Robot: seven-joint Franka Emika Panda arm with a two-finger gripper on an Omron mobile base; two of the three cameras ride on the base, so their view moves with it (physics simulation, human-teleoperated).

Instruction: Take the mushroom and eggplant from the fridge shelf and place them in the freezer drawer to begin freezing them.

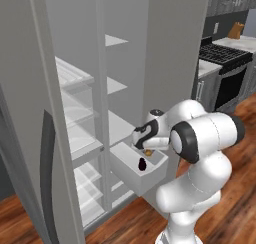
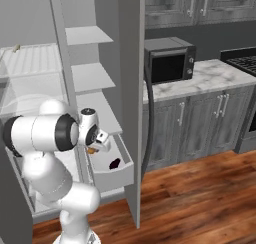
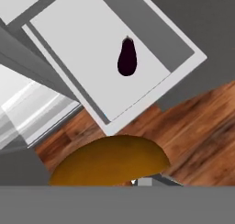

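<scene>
Hand view first: the eggplant [image 3: 127, 58] lies on the white floor of the freezer drawer [image 3: 59, 53], dark and glossy, well clear of the walls. So one of the two items is already in the box, by the look of it. Right at the bottom of that view swells a big orange-brown rounded shape, the mushroom [image 3: 110, 161], so close to the camera that it sits between the finger tips. The gripper [image 3: 137, 182] looks clamped on it, though the tips themselves are mostly hidden behind it.

Over to the left base view: the gripper [image 1: 146, 147] hangs above the open freezer drawer [image 1: 125, 174], with a speck of orange, the mushroom [image 1: 148, 152], at its tip, and the eggplant [image 1: 142, 163] just below on the drawer floor. Right base view agrees: gripper [image 2: 97, 145] over the drawer [image 2: 112, 175], mushroom [image 2: 92, 150] tucked under it, eggplant [image 2: 115, 163] lying inside.

Judging the score: eggplant delivered, mushroom lifted off the shelf and carried over the drawer, not yet released. What's left seems to be lowering a touch and opening the fingers so it lands beside the eggplant. The drawer stands pulled out.
</scene>
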